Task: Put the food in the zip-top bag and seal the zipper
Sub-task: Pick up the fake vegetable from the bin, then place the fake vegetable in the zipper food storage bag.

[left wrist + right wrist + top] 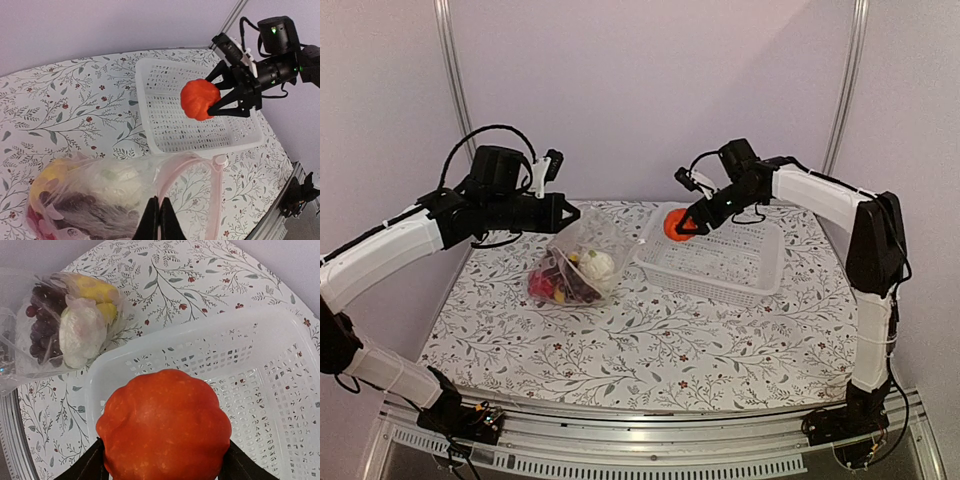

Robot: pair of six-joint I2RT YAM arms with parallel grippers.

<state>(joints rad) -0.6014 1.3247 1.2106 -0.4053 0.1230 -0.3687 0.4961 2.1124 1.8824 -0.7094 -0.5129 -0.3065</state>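
Observation:
My right gripper point(686, 225) is shut on the orange round fruit point(164, 425) and holds it above the left end of the white basket point(725, 268). The left wrist view shows the fruit point(199, 100) between the black fingers point(235, 107). The clear zip-top bag point(576, 262) lies left of the basket. It holds white cauliflower point(80, 332), dark grapes point(42, 315), yellow pieces point(95, 290) and red pieces point(542, 285). My left gripper point(159, 220) is shut on the bag's mouth edge and lifts it. The pale pink zipper point(218, 200) loops open beside that gripper.
The white lattice basket point(190, 132) sits at the back right of the flowered table point(650, 340), with nothing lying in it. Grey walls and two metal posts point(453, 70) stand behind. The table's front edge runs along a metal rail point(650, 440).

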